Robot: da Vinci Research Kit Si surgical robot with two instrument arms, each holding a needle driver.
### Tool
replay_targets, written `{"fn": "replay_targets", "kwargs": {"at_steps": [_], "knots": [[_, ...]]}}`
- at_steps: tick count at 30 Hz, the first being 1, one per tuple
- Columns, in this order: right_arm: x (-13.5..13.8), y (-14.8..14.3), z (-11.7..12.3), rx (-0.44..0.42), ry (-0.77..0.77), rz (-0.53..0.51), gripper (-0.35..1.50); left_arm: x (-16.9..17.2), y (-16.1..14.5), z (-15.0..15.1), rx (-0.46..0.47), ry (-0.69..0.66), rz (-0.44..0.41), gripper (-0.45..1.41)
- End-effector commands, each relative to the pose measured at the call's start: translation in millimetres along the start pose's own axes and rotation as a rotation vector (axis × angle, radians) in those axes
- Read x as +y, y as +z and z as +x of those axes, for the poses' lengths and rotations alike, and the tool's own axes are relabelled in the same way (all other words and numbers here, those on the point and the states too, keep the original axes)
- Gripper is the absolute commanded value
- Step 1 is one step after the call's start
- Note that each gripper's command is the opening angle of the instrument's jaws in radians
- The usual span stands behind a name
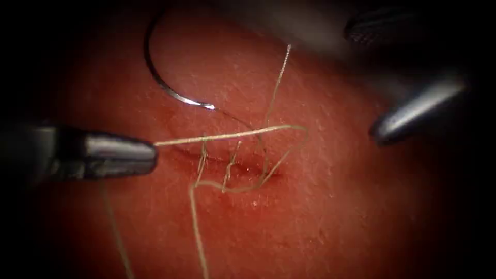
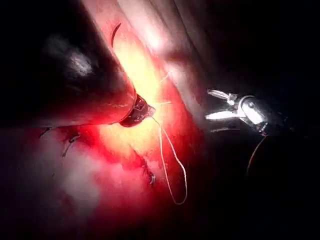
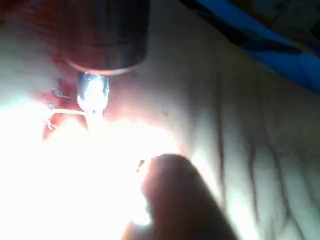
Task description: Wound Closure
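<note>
My left tool [image 1: 153, 150] comes in from the left and is shut on the pale thread [image 1: 222, 136] just left of the cut [image 1: 243, 168]. From its jaws the thread runs right across the cut, loops back to the cut's lower edge and trails off downward. A cut end [image 1: 281, 72] of thread stands up above the cut. The curved needle [image 1: 160, 82] lies free on the tissue above and left of the cut, held by neither tool. My right tool [image 1: 364, 82] hovers open and holds nothing on the right, also seen as right tool [image 2: 212, 105]. The left tool [image 2: 145, 111] grips the thread [image 2: 172, 160].
Several stitches [image 1: 202, 157] cross the cut, and red fluid wets the tissue [image 1: 320, 206] around it. In the right wrist view the left tool [image 3: 93, 95] hangs over the stitches with the thread [image 3: 67, 111] running from it.
</note>
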Motion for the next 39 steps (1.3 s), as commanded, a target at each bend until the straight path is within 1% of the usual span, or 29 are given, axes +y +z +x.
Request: {"fn": "replay_targets", "kwargs": {"at_steps": [1, 2, 3, 4, 5, 6, 7, 10, 11, 12, 13, 16, 17, 19, 20, 22, 24, 25, 26, 27, 28, 29, 30, 32, 34, 36, 37, 38, 39], "knots": [[1.9, 3.3, 2.1, -0.056, 0.084, -0.049, 0.93, 0.3, 0.7, 2.1, -0.006, -0.006, -0.002, -0.35], [1.9, 3.3, 2.1, -0.056, 0.084, -0.049, 0.93, 0.3, 0.7, 2.1, -0.006, -0.006, -0.002, -0.35], [2.3, 4.1, 2.3, -0.077, 0.108, -0.058, 0.89, 0.4, 0.8, 2.7, -0.004, -0.004, -0.003, -0.35], [3.3, 6.1, 2.7, -0.112, 0.172, -0.070, 0.88, 0.4, 0.9, 4.0, -0.001, 0.001, -0.005, -0.35], [3.3, 6.1, 2.7, -0.112, 0.172, -0.070, 0.88, 0.4, 0.9, 4.0, -0.001, 0.001, -0.005, -0.35], [3.7, 7.0, 2.7, -0.128, 0.192, -0.073, 0.88, 0.4, 1.0, 4.5, 0.001, 0.004, -0.007, -0.35], [4.6, 10.2, 2.1, -0.190, 0.223, -0.075, 0.88, 0.9, 1.3, 5.4, 0.004, 0.008, -0.007, -0.35], [5.2, 13.7, 0.6, -0.244, 0.223, -0.067, 0.88, 1.3, 1.6, 5.6, 0.006, 0.016, -0.014, -0.35], [5.2, 14.5, 0.1, -0.255, 0.219, -0.063, 0.89, 1.3, 1.6, 5.6, 0.004, 0.017, -0.017, -0.35], [5.2, 14.5, 0.1, -0.255, 0.219, -0.063, 0.89, 1.3, 1.6, 5.6, 0.004, 0.017, -0.017, -0.35], [5.1, 18.3, -3.0, -0.309, 0.207, -0.035, 0.93, 1.3, 1.4, 5.5, 0.002, 0.018, -0.023, -0.35], [4.7, 21.4, -6.3, -0.352, 0.202, -0.013, 0.93, 1.3, 1.4, 5.5, 0.000, 0.019, -0.025, -0.35], [4.7, 23.1, -8.2, -0.366, 0.191, -0.011, 0.94, 1.4, 1.5, 5.5, -0.002, 0.019, -0.027, -0.35], [4.8, 23.7, -8.8, -0.373, 0.185, -0.014, 0.94, 1.5, 1.5, 5.5, -0.004, 0.020, -0.029, -0.35], [5.5, 24.5, -9.8, -0.387, 0.178, -0.039, 0.94, 1.7, 1.7, 5.5, -0.008, 0.022, -0.033, -0.35], [6.7, 25.2, -10.8, -0.419, 0.173, -0.077, 0.91, 2.0, 2.0, 5.5, -0.013, 0.025, -0.035, -0.35], [7.4, 25.4, -11.2, -0.422, 0.173, -0.087, 0.88, 2.2, 2.2, 5.5, -0.017, 0.027, -0.039, -0.35], [7.8, 25.7, -11.5, -0.422, 0.171, -0.090, 0.76, 2.3, 2.2, 5.5, -0.019, 0.027, -0.041, -0.35], [7.9, 25.8, -11.7, -0.426, 0.169, -0.092, 0.56, 2.3, 2.3, 5.5, -0.019, 0.028, -0.041, -0.35], [7.9, 26.2, -12.0, -0.429, 0.167, -0.095, 0.42, 2.3, 2.3, 5.5, -0.019, 0.028, -0.041, -0.35], [7.9, 26.3, -12.1, -0.429, 0.168, -0.090, 0.27, 2.3, 2.3, 5.5, -0.019, 0.028, -0.041, -0.35], [7.9, 26.3, -12.1, -0.429, 0.168, -0.090, 0.27, 2.3, 2.3, 5.5, -0.019, 0.028, -0.041, -0.35], [7.8, 26.5, -11.8, -0.428, 0.174, -0.054, -0.35, 2.4, 2.3, 5.5, -0.019, 0.028, -0.040, -0.35], [7.8, 26.5, -11.5, -0.428, 0.177, -0.050, -0.35, 2.4, 2.4, 5.5, -0.021, 0.029, -0.043, -0.35], [8.1, 26.3, -9.7, -0.421, 0.193, -0.042, -0.35, 2.6, 2.5, 5.8, -0.021, 0.028, -0.046, -0.35], [8.4, 26.3, -8.2, -0.386, 0.204, -0.040, -0.35, 2.6, 2.6, 6.0, -0.020, 0.028, -0.047, -0.35], [8.6, 26.3, -7.0, -0.345, 0.212, -0.037, -0.35, 2.7, 2.7, 6.0, -0.020, 0.028, -0.046, -0.35], [9.1, 26.6, -4.2, -0.292, 0.232, -0.037, -0.35, 2.7, 2.8, 6.2, -0.020, 0.027, -0.046, -0.35], [9.4, 26.7, -3.0, -0.269, 0.230, -0.037, -0.35, 2.7, 2.9, 6.3, -0.020, 0.027, -0.049, -0.35]]}}
